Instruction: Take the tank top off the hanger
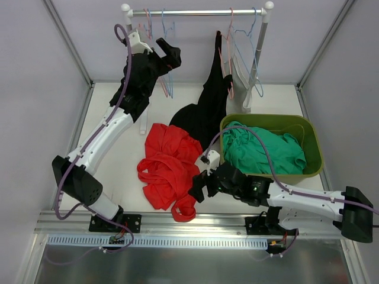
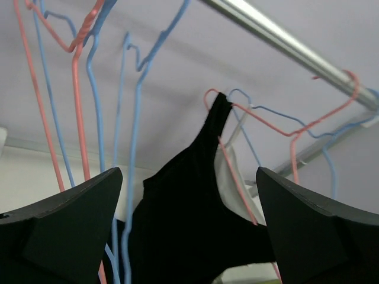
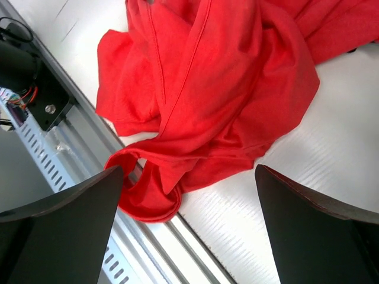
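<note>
Currently the black tank top [image 1: 207, 106] hangs on a pink hanger [image 2: 266, 122] at the rail [image 1: 195, 12], with its lower part resting on the bench [image 1: 127, 183]. Left tool [image 1: 170, 52]: raised near the rail's left end, jaws spread, nothing held. Right tool [image 1: 198, 188]: low over a red garment [image 1: 169, 165], jaws spread, nothing held.

My white-and-black left arm [image 1: 100, 139] stretches from the near-left corner toward the far edge. Its black two-finger left gripper [image 1: 169, 54] is raised high, with the fingers [image 2: 65, 231] spread wide. My white-and-black right arm [image 1: 308, 201] lies low along the near edge. Its black two-finger right gripper [image 1: 197, 188] points left, jaws equally wide apart.
</note>
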Motion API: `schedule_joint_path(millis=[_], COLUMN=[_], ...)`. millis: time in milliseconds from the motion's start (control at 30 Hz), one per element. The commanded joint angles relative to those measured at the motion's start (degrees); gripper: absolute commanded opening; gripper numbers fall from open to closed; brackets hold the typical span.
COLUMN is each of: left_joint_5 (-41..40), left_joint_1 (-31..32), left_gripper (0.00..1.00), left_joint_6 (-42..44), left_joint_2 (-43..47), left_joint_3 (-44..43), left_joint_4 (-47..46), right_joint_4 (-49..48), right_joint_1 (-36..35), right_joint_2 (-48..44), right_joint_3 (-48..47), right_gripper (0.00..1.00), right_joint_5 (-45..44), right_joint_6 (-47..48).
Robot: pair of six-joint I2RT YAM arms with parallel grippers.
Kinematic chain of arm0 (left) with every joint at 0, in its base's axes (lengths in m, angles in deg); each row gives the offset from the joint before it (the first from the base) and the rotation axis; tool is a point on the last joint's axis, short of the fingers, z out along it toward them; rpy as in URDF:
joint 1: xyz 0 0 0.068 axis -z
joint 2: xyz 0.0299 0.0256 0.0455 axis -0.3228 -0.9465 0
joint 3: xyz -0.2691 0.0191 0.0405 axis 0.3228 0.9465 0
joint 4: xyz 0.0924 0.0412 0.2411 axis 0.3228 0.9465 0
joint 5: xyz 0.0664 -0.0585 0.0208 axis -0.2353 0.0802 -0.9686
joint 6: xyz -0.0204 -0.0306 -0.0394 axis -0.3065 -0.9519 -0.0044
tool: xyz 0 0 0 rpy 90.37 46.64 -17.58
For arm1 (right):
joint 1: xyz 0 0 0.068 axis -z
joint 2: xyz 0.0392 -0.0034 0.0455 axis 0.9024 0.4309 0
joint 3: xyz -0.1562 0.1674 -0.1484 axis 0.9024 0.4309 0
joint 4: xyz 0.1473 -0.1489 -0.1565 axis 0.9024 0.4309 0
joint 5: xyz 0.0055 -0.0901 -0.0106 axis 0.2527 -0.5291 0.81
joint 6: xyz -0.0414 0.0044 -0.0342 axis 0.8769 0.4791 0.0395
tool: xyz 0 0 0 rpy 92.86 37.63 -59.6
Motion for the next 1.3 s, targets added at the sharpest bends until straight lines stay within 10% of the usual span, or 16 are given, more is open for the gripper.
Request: schedule_joint_path(millis=[0, 467, 600, 767, 867, 900, 1000, 1267], left_joint_5=[5.2, 6.0, 2.4, 2.0, -0.4, -2.7, -4.8, -2.0], left_joint_1=[-0.4, -0.3, -0.4, -0.3, -0.4, -0.3, -0.3, -0.4], left_gripper=[0.99, 0.99, 0.99, 0.99, 0.99, 0.99, 0.99, 0.99], left_joint_6=[2.4, 4.3, 6.3, 10.5, 14.6, 14.8, 13.1, 14.4], left_joint_2=[7.3, 64.2, 76.7, 85.4, 88.6, 89.3, 93.3, 92.9], left_joint_3=[0.0, 46.2, 46.2, 41.6, 43.4, 44.8, 50.1, 49.4], left_joint_4=[-1.6, 6.7, 25.2, 40.0, 44.7, 45.3, 46.4, 46.6], right_joint_4=[-1.3, 9.6, 15.3, 21.4, 21.0, 21.0, 20.6, 20.1], right_joint_1=[0.7, 5.2, 4.8, 1.5, 0.7, 0.6, 0.6, 0.7], right_joint_2=[3.9, 40.7, 51.3, 59.4, 58.8, 58.4, 54.4, 35.6], right_joint_3=[-4.7, -32.8, -41.4, -46.0, -46.5, -46.8, -47.4, -49.2], right_gripper=[0.99, 1.0, 0.99, 0.99, 0.74, 0.43, 0.0, 0.0], right_joint_5=[-3.1, 7.8, 13.4, -3.7, -4.6, -4.9, -6.1, -6.0], right_joint_6=[2.8, 14.1, 14.3, 13.8, 13.7, 13.7, 14.8, 19.2])
